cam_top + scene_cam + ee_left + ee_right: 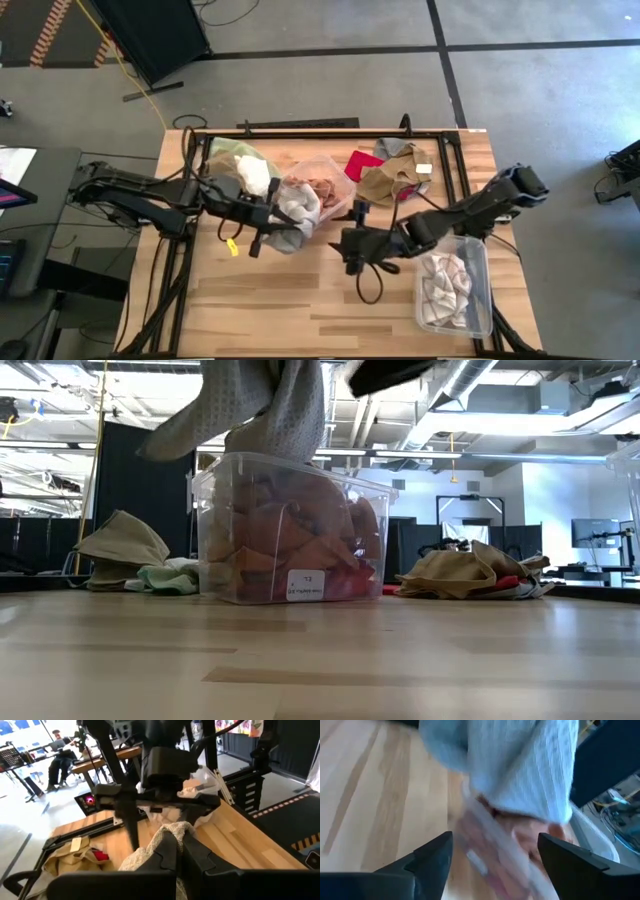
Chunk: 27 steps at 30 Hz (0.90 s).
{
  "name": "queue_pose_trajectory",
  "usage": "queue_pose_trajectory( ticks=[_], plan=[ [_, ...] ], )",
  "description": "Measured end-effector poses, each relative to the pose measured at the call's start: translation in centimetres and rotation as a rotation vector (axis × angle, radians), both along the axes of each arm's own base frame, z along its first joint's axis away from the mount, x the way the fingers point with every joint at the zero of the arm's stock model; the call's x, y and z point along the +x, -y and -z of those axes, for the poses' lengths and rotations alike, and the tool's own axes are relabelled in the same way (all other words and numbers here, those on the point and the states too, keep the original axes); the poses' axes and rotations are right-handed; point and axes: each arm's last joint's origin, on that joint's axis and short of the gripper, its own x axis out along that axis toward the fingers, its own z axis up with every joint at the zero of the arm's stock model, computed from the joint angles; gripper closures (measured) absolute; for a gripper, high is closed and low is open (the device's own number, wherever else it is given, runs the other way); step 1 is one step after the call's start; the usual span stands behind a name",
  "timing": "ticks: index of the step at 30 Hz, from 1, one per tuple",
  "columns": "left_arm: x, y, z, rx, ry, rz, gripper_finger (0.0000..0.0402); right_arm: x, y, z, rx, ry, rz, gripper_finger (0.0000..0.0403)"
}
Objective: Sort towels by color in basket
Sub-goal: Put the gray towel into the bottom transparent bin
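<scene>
The left hand (283, 228) is clamped on the grey towel (298, 212), which hangs just above a clear bin (290, 530) filled with rust-orange and red towels. The right hand (352, 245), fingers apart and empty, sits beside that bin. To the right of the right hand, a second clear bin (478, 262) on the bench (300, 300) holds the white checked towel (443, 288).

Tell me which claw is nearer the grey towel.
Left. The left claw is shut on the grey towel above the clear bin; the right claw hangs open beside it, not touching.
</scene>
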Motion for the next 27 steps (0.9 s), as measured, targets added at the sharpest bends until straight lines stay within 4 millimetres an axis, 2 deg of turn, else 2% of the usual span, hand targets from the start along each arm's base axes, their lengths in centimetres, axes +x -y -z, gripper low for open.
queue_pose_trajectory(
  ticks=[7, 16, 22, 27],
  plan=[
    [-0.1, 0.7, -0.2, 0.000, 0.016, 0.043, 0.0401, 2.2, 1.8, -0.3, -0.026, 0.087, -0.061, 0.0066],
    [-0.2, 1.2, -0.1, 0.014, 0.009, 0.072, 0.0401, 5.8, 4.5, 1.6, 0.026, 0.169, -0.153, 0.0067],
    [-0.3, 1.3, 0.3, 0.021, -0.029, 0.074, 0.0401, 7.4, 4.9, 3.2, 0.031, 0.208, -0.201, 0.0072],
    [-0.3, 1.3, 0.4, 0.035, -0.036, 0.076, 0.0401, 8.1, 4.7, 3.5, -0.009, 0.262, -0.233, 0.0109]
  ],
)
